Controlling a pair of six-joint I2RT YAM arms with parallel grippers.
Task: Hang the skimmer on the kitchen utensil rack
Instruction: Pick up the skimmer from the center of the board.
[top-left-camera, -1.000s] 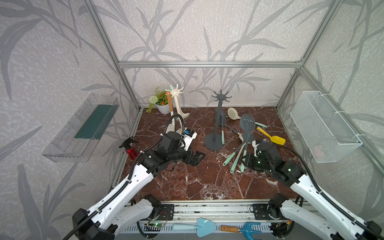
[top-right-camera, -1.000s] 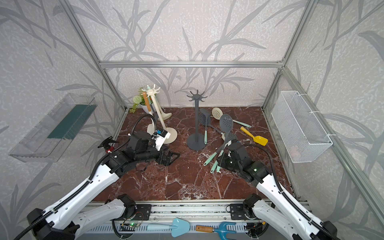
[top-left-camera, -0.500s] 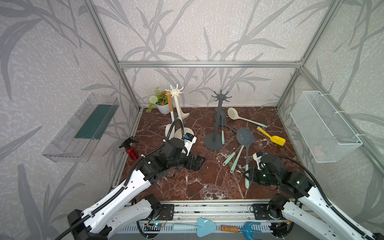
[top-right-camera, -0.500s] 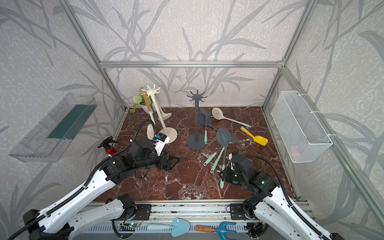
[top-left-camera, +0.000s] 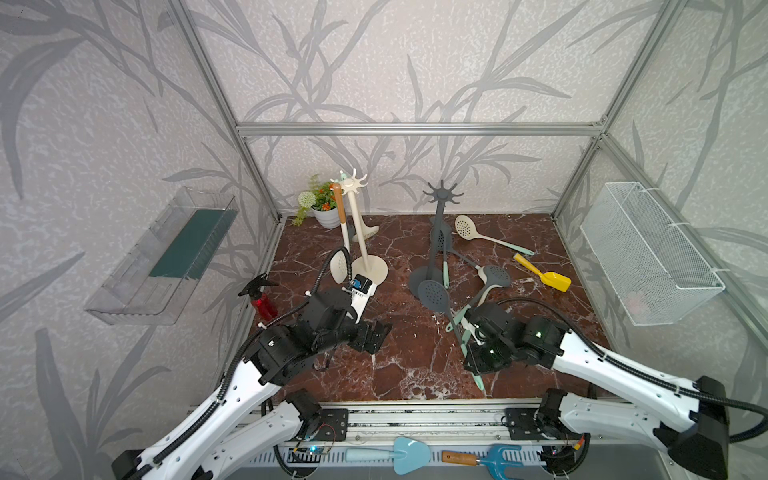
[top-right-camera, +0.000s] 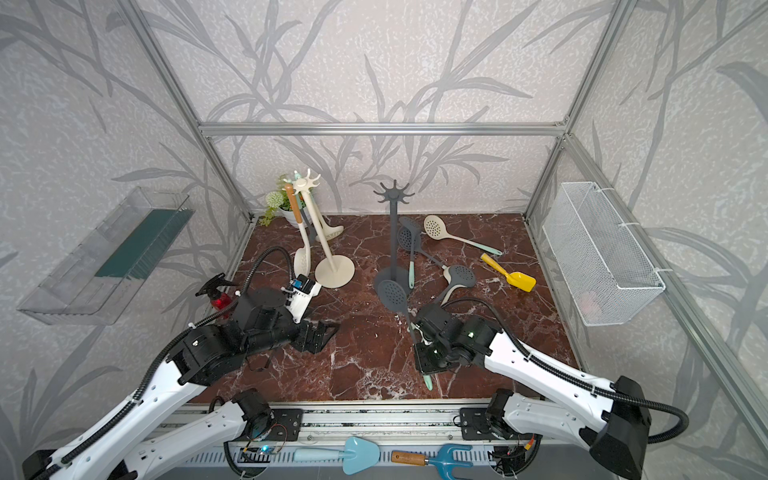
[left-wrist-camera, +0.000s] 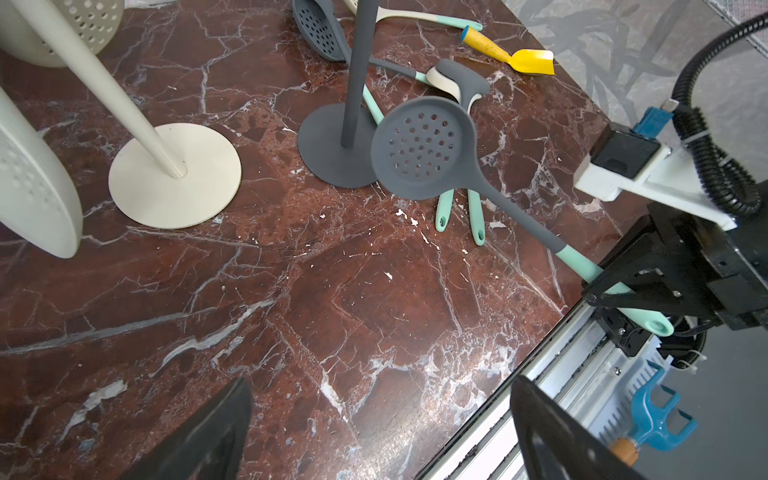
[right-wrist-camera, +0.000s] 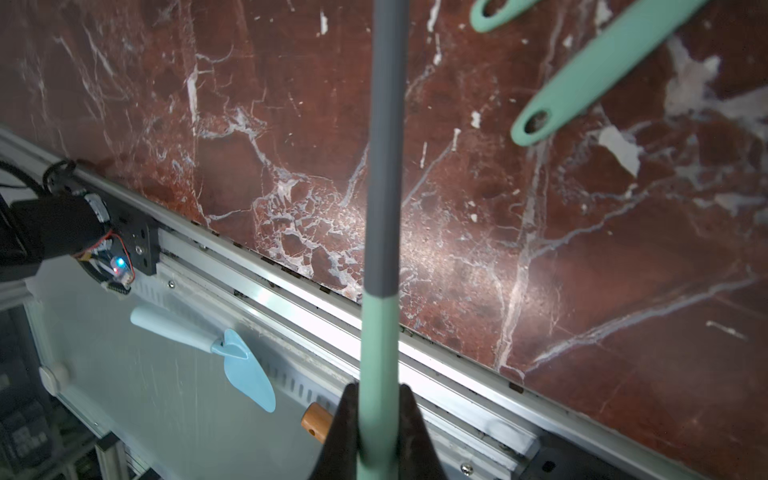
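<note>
**Overhead and wrist views of a two-arm cell.** The right claw (top-left-camera: 471, 357) is pressed together on the mint handle of the skimmer (top-left-camera: 433, 295), pinching it near the handle's end. In the right wrist view its dark fingertips (right-wrist-camera: 345, 424) flank the handle on both sides.

The skimmer is held tilted. Its perforated grey head points toward 11 o'clock from the claw. The head is raised over the rim of the round base of the kitchen utensil rack (top-left-camera: 441, 224), at 5 o'clock of the rack's pole. The hooks at the rack's top stand well above the head. A second grey utensil (top-left-camera: 439, 241) lies on the counter beside the pole.

The left claw (top-left-camera: 374, 334) is spread wide and holds nothing. It is poised over the bare counter (top-left-camera: 415, 365) at 7 o'clock of the rack, well apart from the skimmer.

Around the rack's base lie or stand:
- a cream skimmer (top-left-camera: 463, 226) at 1 o'clock
- a yellow scoop (top-left-camera: 552, 280) at 3 o'clock
- a cream rack (top-left-camera: 361, 245) at 9 o'clock
- a red spray bottle (top-left-camera: 262, 299) beyond the cream rack, near the counter's edge

Two mint handles (left-wrist-camera: 441, 212) lie on the counter just beside the base, partly under the raised head.
</note>
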